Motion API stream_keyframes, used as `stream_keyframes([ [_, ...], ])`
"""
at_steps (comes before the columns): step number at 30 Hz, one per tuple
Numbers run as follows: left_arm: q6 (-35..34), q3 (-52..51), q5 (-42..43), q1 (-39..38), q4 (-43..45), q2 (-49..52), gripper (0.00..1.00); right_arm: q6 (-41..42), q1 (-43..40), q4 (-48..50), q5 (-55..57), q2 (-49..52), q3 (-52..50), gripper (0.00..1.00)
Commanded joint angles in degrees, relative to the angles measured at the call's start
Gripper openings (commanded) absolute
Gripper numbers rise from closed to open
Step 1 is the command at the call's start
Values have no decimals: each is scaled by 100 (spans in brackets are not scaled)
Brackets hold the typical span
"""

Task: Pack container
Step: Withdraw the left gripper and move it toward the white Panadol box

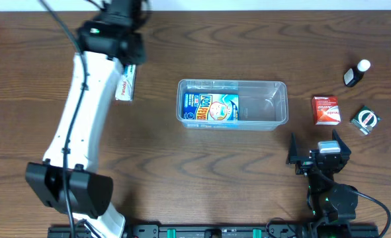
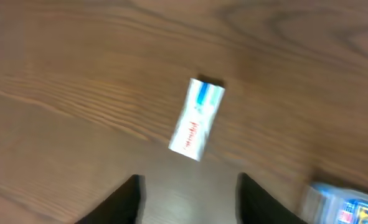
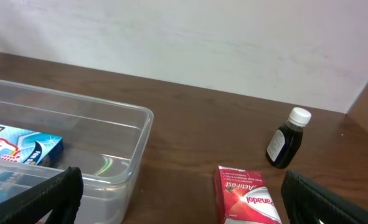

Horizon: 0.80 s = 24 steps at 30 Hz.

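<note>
The clear plastic container sits at the table's middle with a blue box lying in its left half. My left gripper is open and empty, hovering above a small white box with red lettering left of the container. In the left wrist view the white box lies flat ahead of the open fingers, apart from them. My right gripper is open and empty, raised near the front right. Its wrist view shows the container's right end and the blue box.
A red Panadol box lies right of the container, also seen in the right wrist view. A dark bottle with a white cap lies at the far right, in the right wrist view too. A small green-and-white pack lies beside the red box.
</note>
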Motion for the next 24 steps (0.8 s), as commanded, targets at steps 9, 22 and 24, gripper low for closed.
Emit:
stream_keyframes([
  [9, 925, -284, 1071, 673, 415, 776, 98, -22, -46, -20, -2, -31, -9, 99],
  [22, 1526, -284, 1311, 800, 688, 2057, 98, -22, -46, -20, -2, -31, -9, 99],
  [24, 1521, -284, 1331, 800, 645, 2068, 98, -22, -46, -20, -2, -31, -9, 99],
])
